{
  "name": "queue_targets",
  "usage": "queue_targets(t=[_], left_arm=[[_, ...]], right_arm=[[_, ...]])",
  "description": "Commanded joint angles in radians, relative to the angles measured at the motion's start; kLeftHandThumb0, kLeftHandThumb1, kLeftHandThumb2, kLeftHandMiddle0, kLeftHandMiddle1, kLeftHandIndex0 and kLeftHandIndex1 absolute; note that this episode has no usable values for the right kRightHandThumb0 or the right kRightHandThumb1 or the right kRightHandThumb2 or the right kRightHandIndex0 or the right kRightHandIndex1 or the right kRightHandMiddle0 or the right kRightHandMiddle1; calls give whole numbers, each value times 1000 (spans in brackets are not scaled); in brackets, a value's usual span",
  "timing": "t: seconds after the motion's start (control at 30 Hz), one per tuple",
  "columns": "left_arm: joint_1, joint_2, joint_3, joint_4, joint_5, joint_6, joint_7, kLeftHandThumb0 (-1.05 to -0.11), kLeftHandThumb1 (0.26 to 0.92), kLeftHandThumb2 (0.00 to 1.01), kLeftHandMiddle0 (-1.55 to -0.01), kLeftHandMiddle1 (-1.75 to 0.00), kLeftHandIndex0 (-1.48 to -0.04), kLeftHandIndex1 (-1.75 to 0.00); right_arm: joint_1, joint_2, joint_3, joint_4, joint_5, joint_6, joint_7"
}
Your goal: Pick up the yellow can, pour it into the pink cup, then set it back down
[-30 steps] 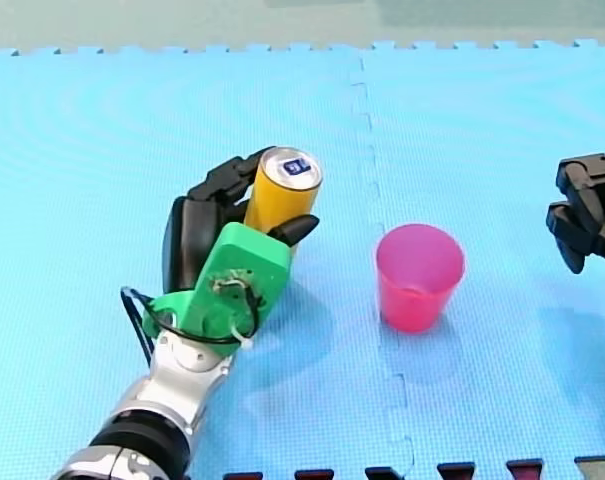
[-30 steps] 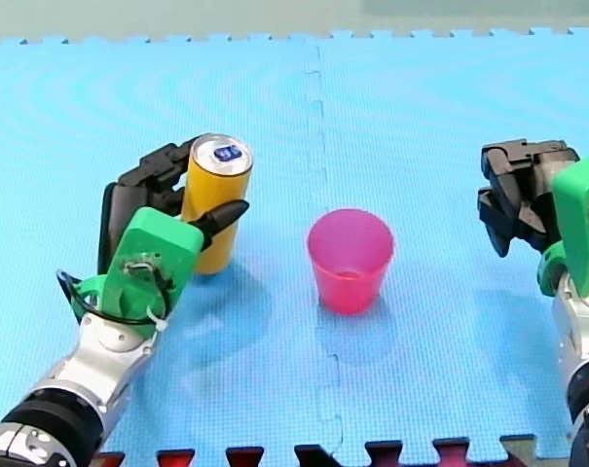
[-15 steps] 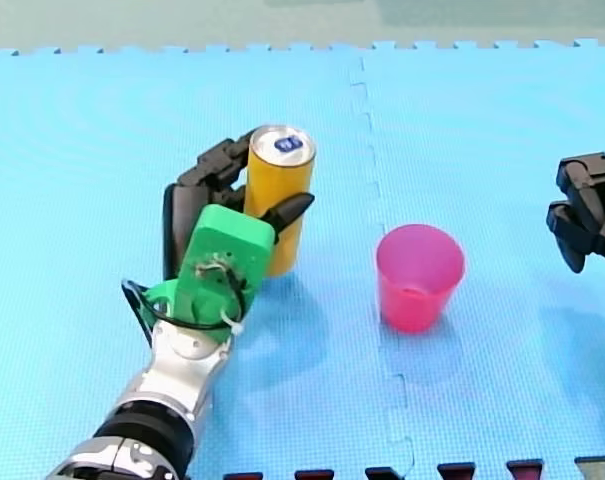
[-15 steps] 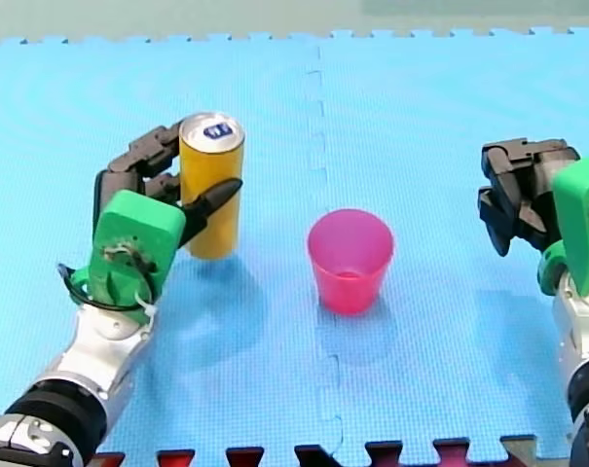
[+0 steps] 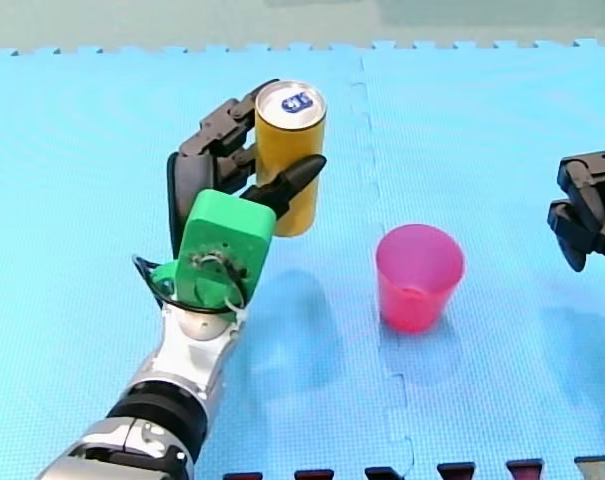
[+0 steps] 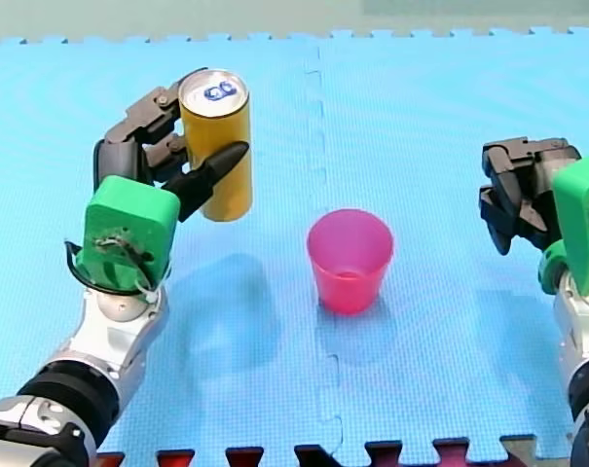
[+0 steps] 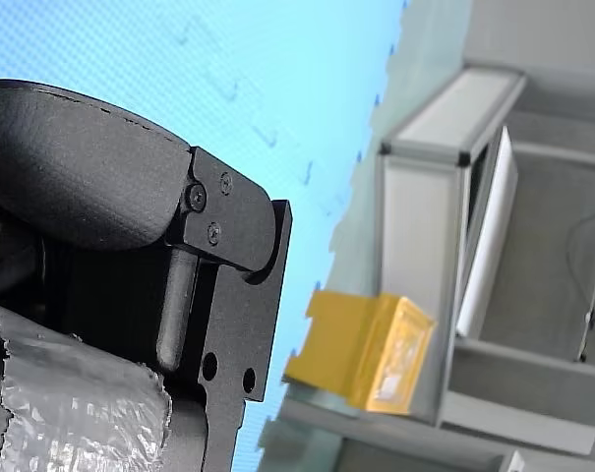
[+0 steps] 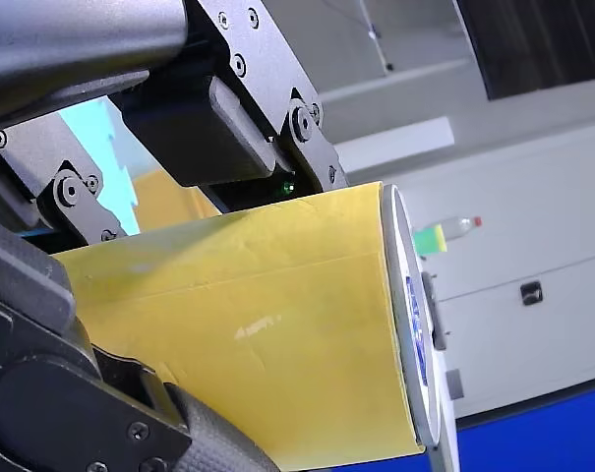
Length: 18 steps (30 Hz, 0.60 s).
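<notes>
Left hand [image 6: 153, 156]: wrapped round can [image 6: 226, 126], which is upright and off the mat [image 6: 421, 97].
Cup [image 6: 349, 258]: on mat, right of can, apart.
Right hand [image 6: 518, 195]: far right, open, holding nothing.
Second wrist view: fingers [image 8: 228, 108] pressed against can's side.

Lighting is bright and even across the foam mat [image 5: 502, 150]; we find no hard-edged shadows. Soft, pale shadows lie on the robot's side of each object: a broad one below the left hand [image 5: 197, 190] gripping the yellow can [image 5: 290, 160], and a smaller one at the pink cup [image 5: 419, 278]. We therefore place the source overhead and slightly ahead. The can's lid shines. Faint ring-shaped ripples mark the mat's far left. In the second wrist view, a small glint sits on the can's side.
</notes>
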Motion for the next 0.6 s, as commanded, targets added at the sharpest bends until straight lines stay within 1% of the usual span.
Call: queue_targets(t=[0.0, 0.27, 0.43, 0.57], left_arm=[[-5, 3, -4, -1, 4, -2, 6, -387, 817, 0, -1334, -5, -1213, 0], [1, 5, -9, -1, 9, 6, 5, -386, 816, 0, -1332, -2, -1214, 0], [6, 6, -38, 8, 49, 21, 40, -385, 815, 0, -1334, -3, -1215, -1], [7, 3, -51, 16, 62, 32, 41, -386, 814, 0, -1339, -4, -1216, -1]], right_arm=[[0, -3, 0, -2, 2, -5, -2], [1, -1, -1, -3, 3, -3, 5], [1, 1, -1, -2, 4, -1, 12], [1, 2, -2, -2, 6, 0, 19]])
